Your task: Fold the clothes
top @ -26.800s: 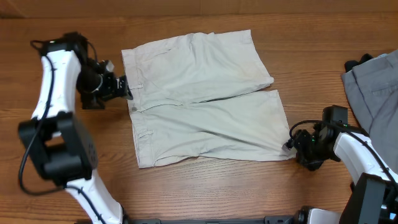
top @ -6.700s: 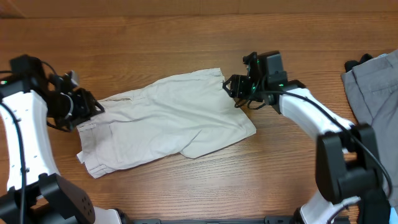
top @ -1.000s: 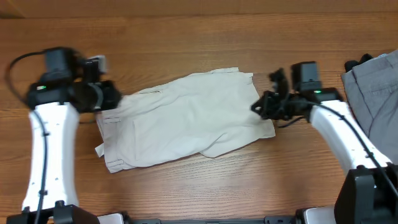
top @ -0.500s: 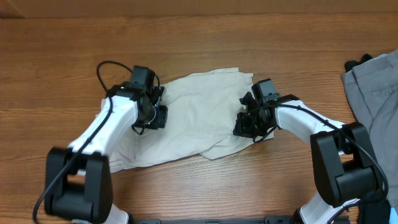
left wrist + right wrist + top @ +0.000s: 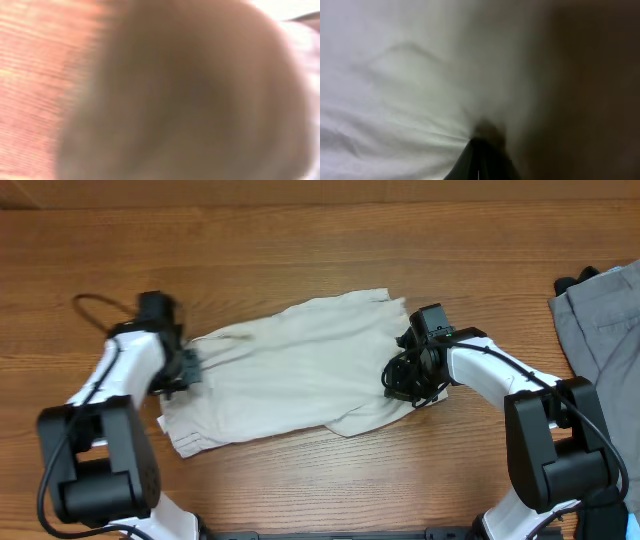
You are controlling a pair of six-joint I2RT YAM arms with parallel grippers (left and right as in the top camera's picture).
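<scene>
Shorts (image 5: 290, 370) halved lengthwise, lying mid bench (image 5: 300, 240), left end effector (image 5: 186, 366) back from mid-cloth to waistband end, closed, hold unclear, right end effector (image 5: 402, 380) clamped on leg fabric, seemingly ready for crosswise fold.

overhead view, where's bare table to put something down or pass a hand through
Free: the far strip of table beyond the beige shorts; the near strip in front of them, between the arms. Crowded: both ends of the shorts, at the left gripper and right gripper, and the right edge under the grey garment.
</scene>
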